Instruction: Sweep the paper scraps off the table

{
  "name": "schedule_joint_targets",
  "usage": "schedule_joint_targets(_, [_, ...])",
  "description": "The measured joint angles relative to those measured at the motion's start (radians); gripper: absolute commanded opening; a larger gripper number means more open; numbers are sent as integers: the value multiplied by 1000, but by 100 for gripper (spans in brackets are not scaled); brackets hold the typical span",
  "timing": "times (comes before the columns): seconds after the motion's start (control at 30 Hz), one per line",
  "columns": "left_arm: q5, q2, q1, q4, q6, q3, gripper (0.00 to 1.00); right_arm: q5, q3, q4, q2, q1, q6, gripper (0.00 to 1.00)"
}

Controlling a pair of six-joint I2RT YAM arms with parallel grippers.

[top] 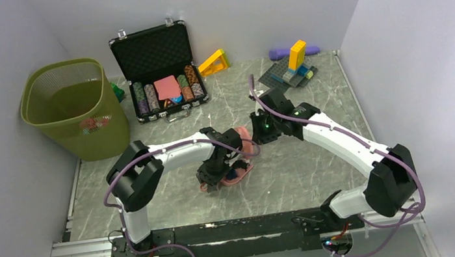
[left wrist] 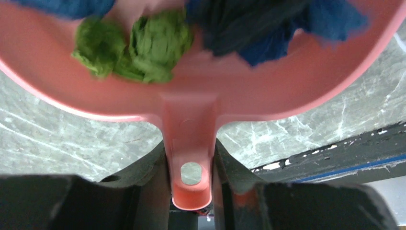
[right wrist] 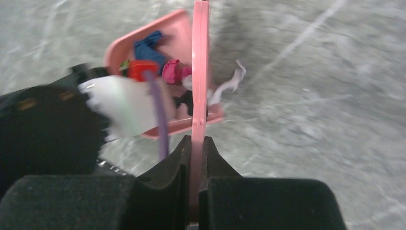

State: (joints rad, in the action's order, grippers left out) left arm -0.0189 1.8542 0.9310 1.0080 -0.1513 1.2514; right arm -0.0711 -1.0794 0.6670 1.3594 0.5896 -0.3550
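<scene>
While left fingers (left wrist: 149,176) tight on dustpan (left wrist: 191,91), right fingers (right wrist: 218,163) tight on pink tool (right wrist: 199,57): open table (right wrist: 311,120) around.

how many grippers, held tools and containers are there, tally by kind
grippers: 2, left gripper and right gripper
held pink tools: 2, dustpan and sweeper
containers: 2, bin and chip case
total: 6
</scene>
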Motion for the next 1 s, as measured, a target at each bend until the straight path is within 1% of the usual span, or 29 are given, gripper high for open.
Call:
schedule_joint_targets(0.07, [3, 5, 0, -2, 0, 0, 0, -91, 1, -25, -14, 5, 13, 0])
schedule_joint_targets(0.13, [3, 8, 0, -2, -1, 0, 0, -143, 4, -27, -38, 7, 26, 0])
schedule_joint_targets(0.33, [4, 8, 0, -13, -11, 0, 0, -123, 3, 22, -117, 0, 49, 0])
schedule_joint_targets(0.47, [6, -5, 0, -66, -28, -11, 0, -62, -4, 61, -163, 5, 43, 0])
schedule_joint_targets(0.6, [7, -53, 0, -105, -46, -36, 0, 13, -5, 76, -236, 5, 27, 0])
schedule_joint_targets(0.77, [-5, -109, 0, -133, -65, -42, 0, 167, -20, 89, -372, 6, -15, 0])
schedule_joint_targets(1.0, [-50, -186, 0, -124, -98, -43, 0, 397, -24, 89, -537, 3, -84, 0])
